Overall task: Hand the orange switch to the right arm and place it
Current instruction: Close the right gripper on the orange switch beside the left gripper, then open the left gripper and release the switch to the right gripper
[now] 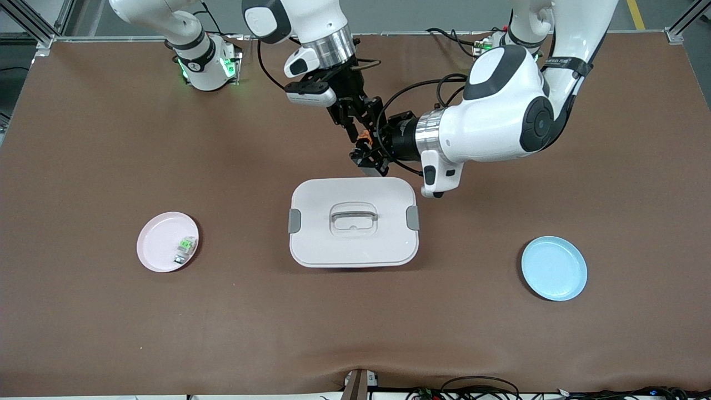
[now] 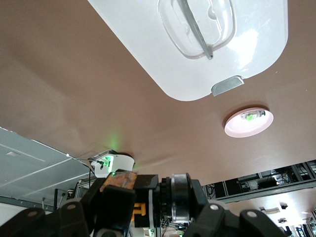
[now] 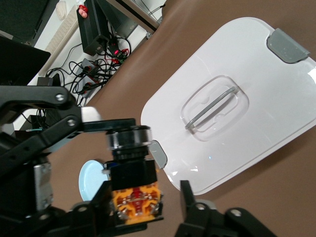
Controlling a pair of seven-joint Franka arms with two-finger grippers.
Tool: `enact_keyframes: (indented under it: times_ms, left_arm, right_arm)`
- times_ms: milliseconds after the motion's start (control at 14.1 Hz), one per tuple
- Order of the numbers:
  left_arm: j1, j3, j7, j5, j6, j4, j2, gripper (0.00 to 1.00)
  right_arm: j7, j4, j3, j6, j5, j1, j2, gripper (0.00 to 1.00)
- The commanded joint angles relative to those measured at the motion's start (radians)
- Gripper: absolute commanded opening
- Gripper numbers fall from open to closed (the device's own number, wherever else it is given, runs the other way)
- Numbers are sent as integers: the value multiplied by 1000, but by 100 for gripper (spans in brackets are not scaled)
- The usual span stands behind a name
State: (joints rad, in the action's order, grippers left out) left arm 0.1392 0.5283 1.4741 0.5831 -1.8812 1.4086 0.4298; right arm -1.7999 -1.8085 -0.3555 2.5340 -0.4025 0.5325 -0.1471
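The orange switch (image 1: 364,136) hangs in the air over the bare table, just past the white box's edge on the robots' side. My left gripper (image 1: 371,151) is shut on its black body near the silver ring. In the right wrist view the switch's orange end (image 3: 136,200) sits between the fingers of my right gripper (image 3: 143,197). That gripper is open, with a gap beside one finger (image 3: 187,195). In the front view my right gripper (image 1: 358,130) reaches down onto the switch. In the left wrist view the switch (image 2: 148,197) lies across my left gripper (image 2: 163,215), partly hidden by a dark finger.
A white lidded box (image 1: 322,244) with a clear handle lies mid-table, nearer the front camera than both grippers. A pink plate (image 1: 158,244) holding a small green-and-white part (image 1: 186,244) lies toward the right arm's end. A blue plate (image 1: 554,268) lies toward the left arm's end.
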Motion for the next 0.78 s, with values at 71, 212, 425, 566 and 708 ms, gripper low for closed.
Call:
enact_keyframes:
  times_ms: [71,212,425,566,708]
  left_arm:
    - [3,-2,17,-16,2,-23,4,11]
    - [3,-2,17,-16,2,-25,4,24]
    - [2,-2,17,-17,2,-25,3,59]
    - [-4,-2,15,-31,4,-25,-2,100]
    - [-12,-2,14,-55,8,-25,-8,100]
  right_arm:
    - [-36,12,3,-20,-32,9,-15,0]
    - [-36,12,3,-18,-33,11,-17,0]
    - [-36,12,3,-18,-32,11,-17,0]
    - [-36,12,3,-18,-32,11,-17,0]
    - [-36,12,3,-18,-32,9,-17,0]
